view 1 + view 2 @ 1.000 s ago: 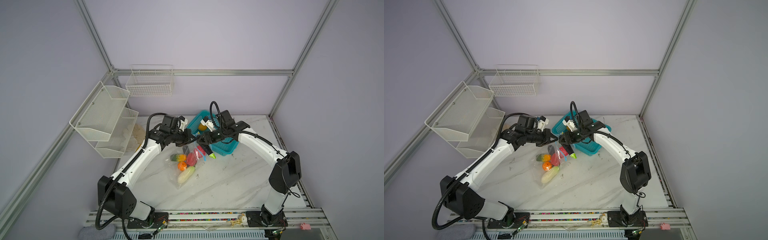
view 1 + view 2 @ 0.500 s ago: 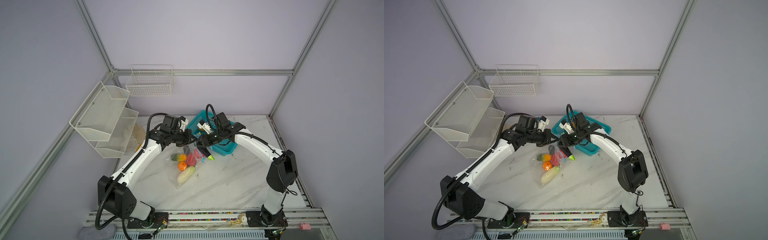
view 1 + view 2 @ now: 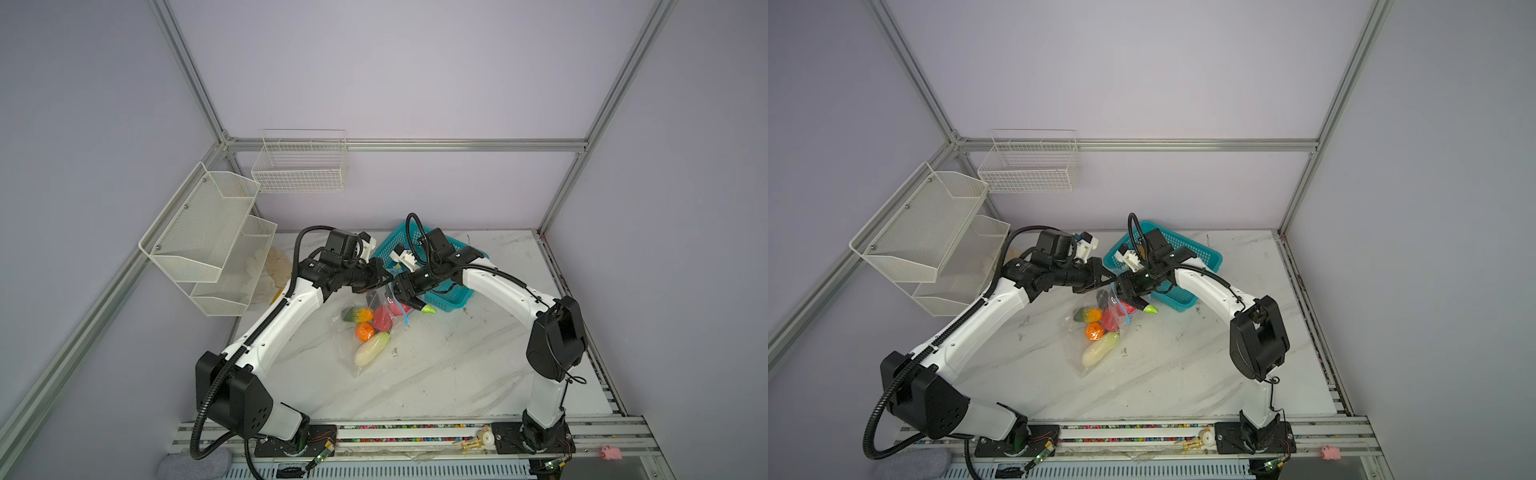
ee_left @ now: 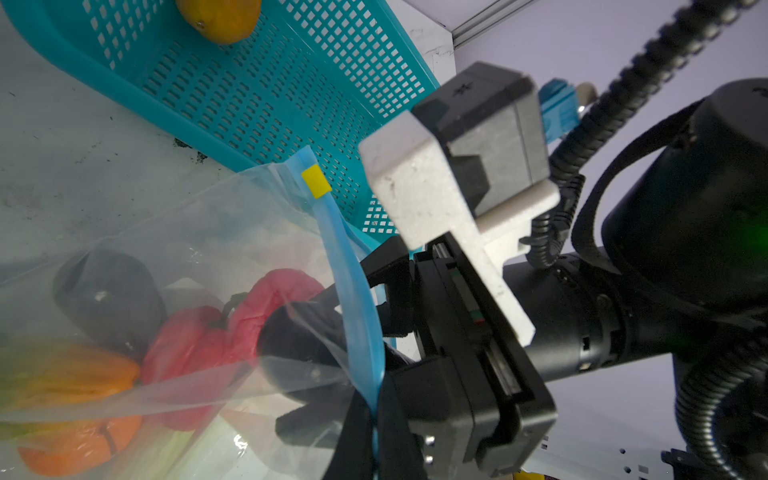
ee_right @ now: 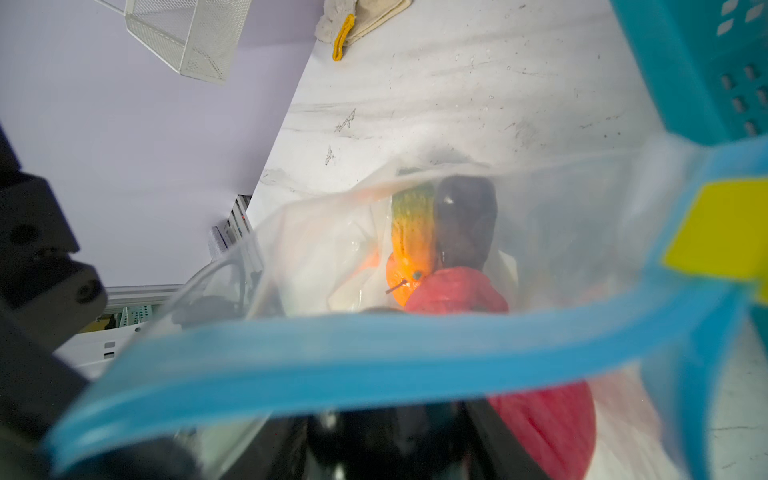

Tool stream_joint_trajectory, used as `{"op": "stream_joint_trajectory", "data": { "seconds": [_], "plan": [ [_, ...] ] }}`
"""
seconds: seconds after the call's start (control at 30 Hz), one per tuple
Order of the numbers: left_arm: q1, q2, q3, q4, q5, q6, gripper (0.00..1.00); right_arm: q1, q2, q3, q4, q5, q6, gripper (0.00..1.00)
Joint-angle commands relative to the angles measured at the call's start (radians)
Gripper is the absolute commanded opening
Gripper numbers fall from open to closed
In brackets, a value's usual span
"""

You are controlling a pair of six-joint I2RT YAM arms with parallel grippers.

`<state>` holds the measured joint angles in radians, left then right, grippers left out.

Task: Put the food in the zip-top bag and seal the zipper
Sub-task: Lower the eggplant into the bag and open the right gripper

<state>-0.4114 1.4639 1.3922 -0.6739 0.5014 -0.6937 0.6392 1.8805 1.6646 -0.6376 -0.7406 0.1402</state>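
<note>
The left gripper (image 4: 375,430) was shut tight on the zipper (image 4: 348,268), the blue strip along the top of the zip-top bag (image 4: 199,226). It was just in front of the teal basket (image 3: 452,301) and held that edge up off the white table (image 3: 436,365). The small yellow slider tab (image 4: 316,181) sat at the end of the strip close to the basket.

The right gripper (image 3: 409,304) was also just beside the basket's front wall, at the mouth of the bag. Its jaws stood about half open around a dark eggplant (image 4: 291,340) with a light green tip. It was hard to tell if the eggplant was past the strip.

The bag stretched away from the basket. Inside it lay a white radish (image 3: 372,349), an orange (image 3: 365,331), a green-orange cucumber (image 3: 356,314), a red piece (image 3: 383,318) and another eggplant (image 4: 108,299). A yellow-orange mango (image 4: 220,16) lay in the basket.
</note>
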Motion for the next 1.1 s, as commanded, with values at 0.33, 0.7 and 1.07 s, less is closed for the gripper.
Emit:
{"op": "stream_joint_trajectory", "data": {
  "seconds": [0.33,0.7,1.07],
  "plan": [
    [-0.024,-0.039,-0.009,0.046,0.034,-0.007,0.00,0.027,0.089,0.106,-0.069,-0.013,-0.022,0.47],
    [-0.027,-0.042,-0.025,0.057,0.037,-0.012,0.00,0.042,0.126,0.178,-0.111,0.016,-0.025,0.57],
    [-0.025,-0.041,-0.037,0.063,0.035,-0.012,0.00,0.042,0.105,0.201,-0.117,0.051,-0.010,0.71]
  ]
}}
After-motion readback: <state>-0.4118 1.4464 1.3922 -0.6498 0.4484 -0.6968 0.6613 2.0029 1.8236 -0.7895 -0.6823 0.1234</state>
